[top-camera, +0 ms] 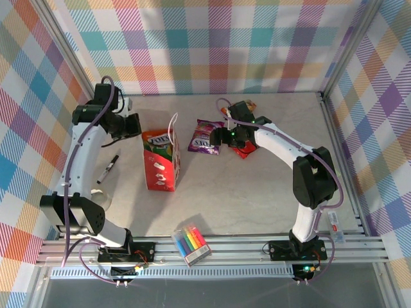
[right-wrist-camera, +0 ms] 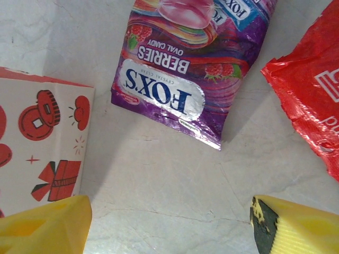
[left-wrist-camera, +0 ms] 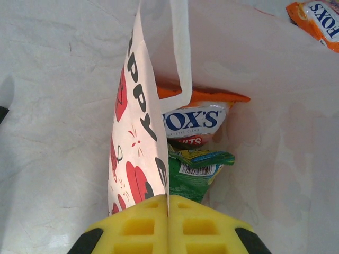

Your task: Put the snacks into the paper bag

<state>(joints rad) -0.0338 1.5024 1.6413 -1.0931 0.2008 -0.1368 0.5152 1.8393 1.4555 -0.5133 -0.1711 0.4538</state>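
The paper bag (top-camera: 160, 170) stands left of centre, red with white pictures, its mouth open. My left gripper (left-wrist-camera: 168, 211) is shut on the bag's (left-wrist-camera: 135, 137) left rim, which is pinched between the yellow fingers; from above the left gripper (top-camera: 141, 126) sits at the bag's far left corner. Inside the bag lie an orange snack packet (left-wrist-camera: 193, 119) and a green one (left-wrist-camera: 198, 172). My right gripper (right-wrist-camera: 169, 222) stands open above bare table, just short of the purple snack packet (right-wrist-camera: 185, 69) (top-camera: 205, 138). A red packet (right-wrist-camera: 312, 106) (top-camera: 244, 150) lies to its right. Another orange packet (top-camera: 247, 106) (left-wrist-camera: 318, 21) lies farther back.
A black marker (top-camera: 109, 168) lies left of the bag. A clear pack of coloured markers (top-camera: 191, 244) rests at the near edge between the arm bases. A metal frame (top-camera: 334, 128) and checked walls close in the table at the back and sides.
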